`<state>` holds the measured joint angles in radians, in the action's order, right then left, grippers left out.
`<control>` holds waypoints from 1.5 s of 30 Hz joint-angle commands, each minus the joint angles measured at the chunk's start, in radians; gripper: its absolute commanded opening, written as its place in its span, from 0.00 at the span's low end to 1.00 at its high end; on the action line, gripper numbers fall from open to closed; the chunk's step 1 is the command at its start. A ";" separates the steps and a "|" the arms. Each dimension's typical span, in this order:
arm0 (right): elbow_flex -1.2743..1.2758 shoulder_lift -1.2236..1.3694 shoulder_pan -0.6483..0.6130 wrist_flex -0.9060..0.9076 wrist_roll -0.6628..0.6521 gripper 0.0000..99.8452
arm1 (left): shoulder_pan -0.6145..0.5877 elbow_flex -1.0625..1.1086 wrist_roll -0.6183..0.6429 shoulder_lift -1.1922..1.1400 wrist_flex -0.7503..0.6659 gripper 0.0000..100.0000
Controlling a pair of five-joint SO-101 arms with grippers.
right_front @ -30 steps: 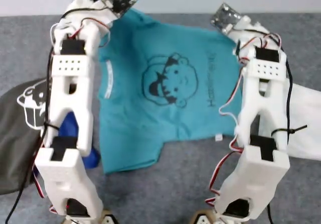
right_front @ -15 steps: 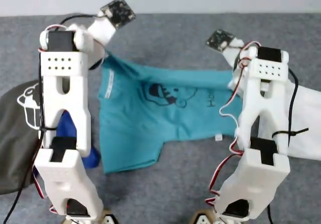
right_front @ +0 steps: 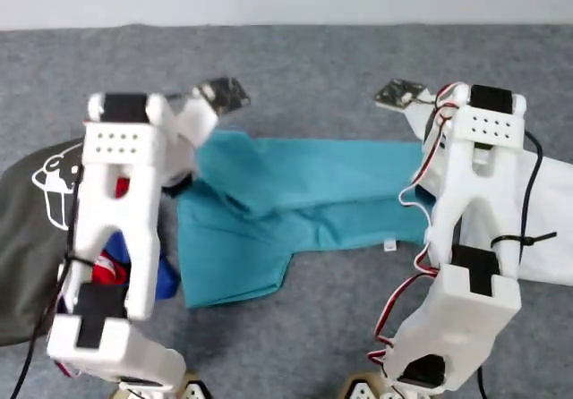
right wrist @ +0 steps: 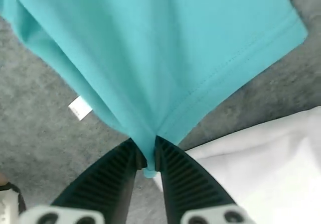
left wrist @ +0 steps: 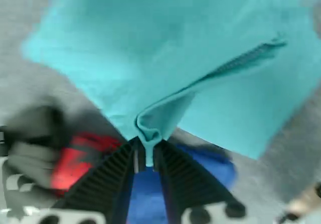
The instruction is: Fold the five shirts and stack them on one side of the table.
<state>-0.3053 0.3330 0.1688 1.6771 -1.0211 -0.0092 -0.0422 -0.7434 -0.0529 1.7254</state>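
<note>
While the left gripper is clamped shut on a bunched fold of the teal shirt, the right gripper pinches that shirt's hem the same way. The left wrist view takes in a blue cloth and a blurred red thing beneath the gripper. The right wrist view brings a small white tag at the shirt's edge and a white shirt just beside it. From the high view, the teal shirt lies doubled over between the arms on the grey table, with a black shirt at the left.
</note>
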 commanded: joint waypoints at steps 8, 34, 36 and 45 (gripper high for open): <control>0.015 -0.065 0.053 0.048 -0.060 0.01 | 0.041 0.371 -0.008 0.255 -0.006 0.01; 0.018 -0.074 0.062 0.064 -0.058 0.21 | 0.006 0.522 -0.037 0.287 -0.009 0.13; 0.008 -0.074 0.067 0.073 -0.058 0.20 | 0.011 0.519 -0.037 0.322 -0.009 0.13; -0.003 -0.071 0.033 0.036 -0.035 0.13 | -0.031 0.441 0.230 0.482 -0.210 0.15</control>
<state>-0.2716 0.3330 0.2163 1.7354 -1.0733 -0.0199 0.4687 -0.6928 0.3751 1.6517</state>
